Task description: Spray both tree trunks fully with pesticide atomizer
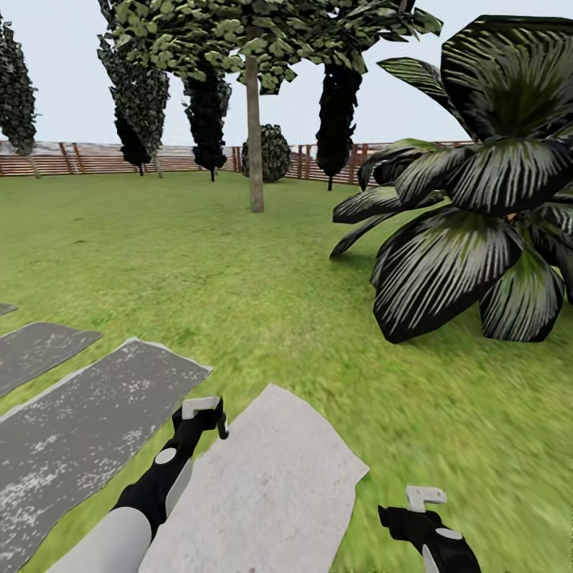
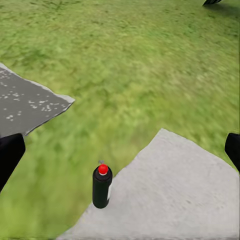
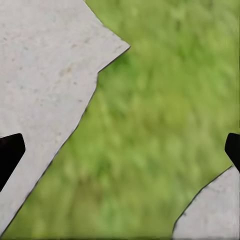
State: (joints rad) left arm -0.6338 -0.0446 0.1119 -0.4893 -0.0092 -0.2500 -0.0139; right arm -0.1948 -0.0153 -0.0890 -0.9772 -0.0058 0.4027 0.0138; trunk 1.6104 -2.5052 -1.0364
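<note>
The pesticide atomizer (image 2: 102, 186) is a small dark bottle with a red top. It stands upright where the pale stone slab (image 2: 170, 195) meets the grass. My left gripper (image 2: 120, 155) hovers above it, open, its black fingertips (image 2: 10, 156) far apart and holding nothing. From the head, the left gripper (image 1: 203, 414) hangs over the slab's left edge, and the right gripper (image 1: 422, 501) is low on the right. The right gripper (image 3: 120, 152) is open over grass. One tree trunk (image 1: 255, 135), straight and grey-brown, rises far ahead on the lawn.
A big dark palm-like plant (image 1: 469, 223) spreads on the right. Grey stone slabs (image 1: 87, 430) lie to the left and a pale slab (image 1: 263, 493) sits between the arms. Dark cypress-like trees (image 1: 208, 119) and a wooden fence (image 1: 95, 159) line the far side.
</note>
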